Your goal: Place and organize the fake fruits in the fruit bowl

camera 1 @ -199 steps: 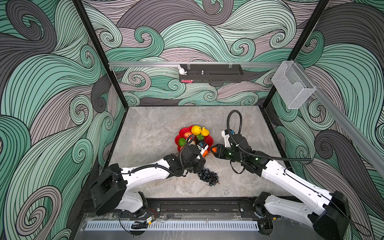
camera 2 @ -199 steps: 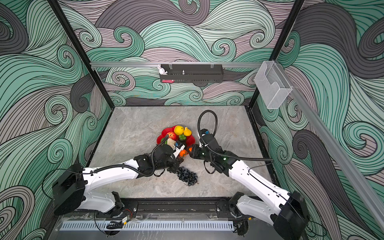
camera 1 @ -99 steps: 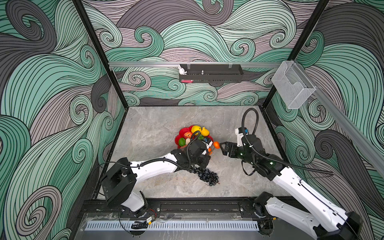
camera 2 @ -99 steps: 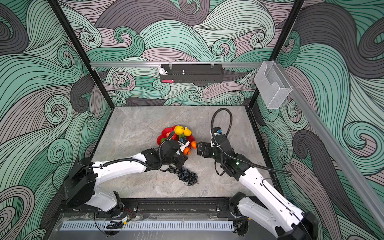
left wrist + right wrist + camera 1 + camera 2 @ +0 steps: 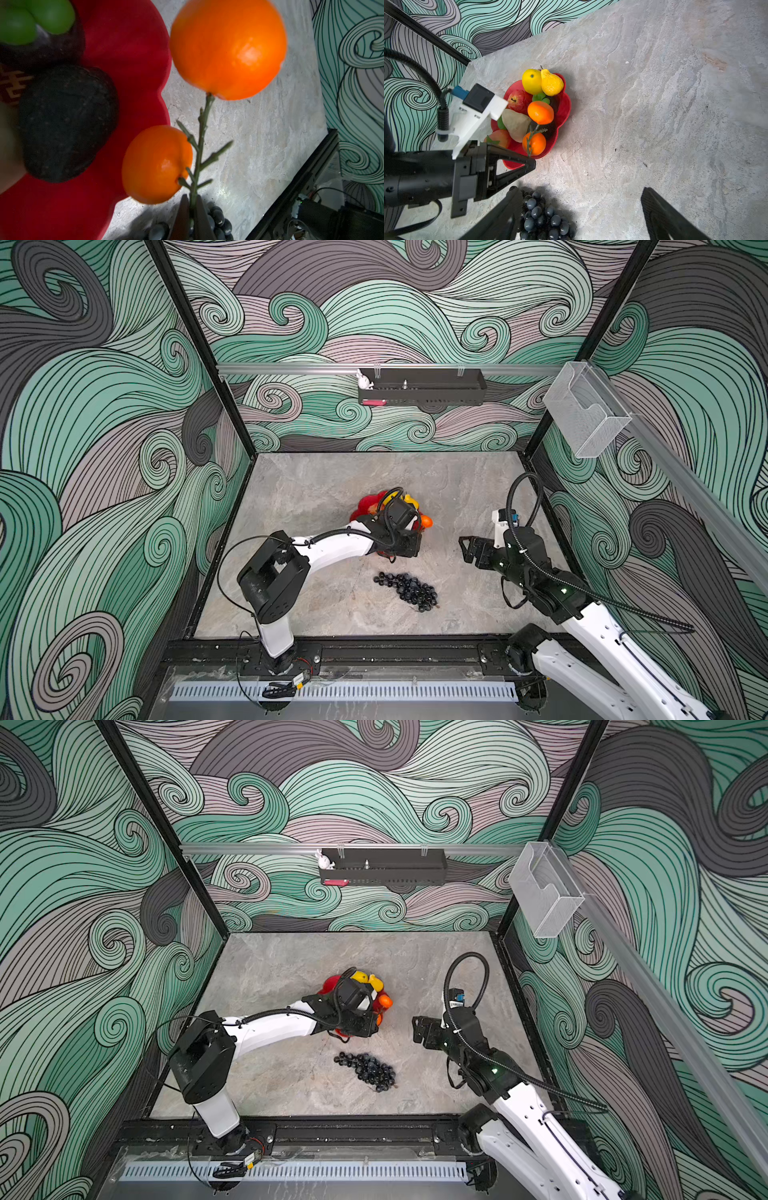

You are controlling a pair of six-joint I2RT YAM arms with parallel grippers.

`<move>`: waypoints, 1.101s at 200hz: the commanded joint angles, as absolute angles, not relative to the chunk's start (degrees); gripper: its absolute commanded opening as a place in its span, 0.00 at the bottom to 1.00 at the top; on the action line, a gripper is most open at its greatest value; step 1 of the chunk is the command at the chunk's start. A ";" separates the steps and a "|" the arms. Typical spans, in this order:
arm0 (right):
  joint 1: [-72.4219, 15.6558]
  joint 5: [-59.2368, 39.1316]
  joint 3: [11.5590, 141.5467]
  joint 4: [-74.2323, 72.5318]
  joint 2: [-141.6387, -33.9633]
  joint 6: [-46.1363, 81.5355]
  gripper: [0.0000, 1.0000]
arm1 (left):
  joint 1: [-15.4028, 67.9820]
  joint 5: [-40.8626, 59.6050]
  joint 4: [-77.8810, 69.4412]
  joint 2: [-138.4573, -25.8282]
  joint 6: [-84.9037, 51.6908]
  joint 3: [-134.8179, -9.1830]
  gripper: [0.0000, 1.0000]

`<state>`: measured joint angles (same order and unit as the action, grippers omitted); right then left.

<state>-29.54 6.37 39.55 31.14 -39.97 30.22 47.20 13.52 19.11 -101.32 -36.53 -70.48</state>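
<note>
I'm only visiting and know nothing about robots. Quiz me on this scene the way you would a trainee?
1. Fill in: the left hand pinches the green ___ that carries two oranges.
2. True or false: the grape bunch lies inside the red bowl.
3. Which hand is open and empty? A) the left hand B) the right hand
Key: 1 stem; 2 false; 3 B.

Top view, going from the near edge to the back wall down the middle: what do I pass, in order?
Dark grape bunch lying on the table → red flower-shaped fruit bowl → long black tray on the back-wall rail.
</note>
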 commanded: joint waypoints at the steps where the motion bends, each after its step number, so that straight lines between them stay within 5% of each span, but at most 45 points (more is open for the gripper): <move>1: -29.16 6.38 38.59 31.65 -39.73 29.56 0.90 | 45.49 17.53 21.34 -103.16 -42.02 -74.14 0.00; 137: -29.01 4.50 35.95 31.49 -37.79 30.81 0.90 | 42.37 20.20 24.25 -111.84 -45.79 -81.19 0.00; 220: -29.05 4.48 35.69 31.38 -37.76 31.09 0.91 | 42.01 20.22 24.43 -111.36 -46.14 -81.04 0.15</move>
<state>-29.28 4.49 36.23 31.09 -38.15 30.61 42.41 19.99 22.83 -111.55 -45.74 -79.50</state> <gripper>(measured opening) 0.905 0.120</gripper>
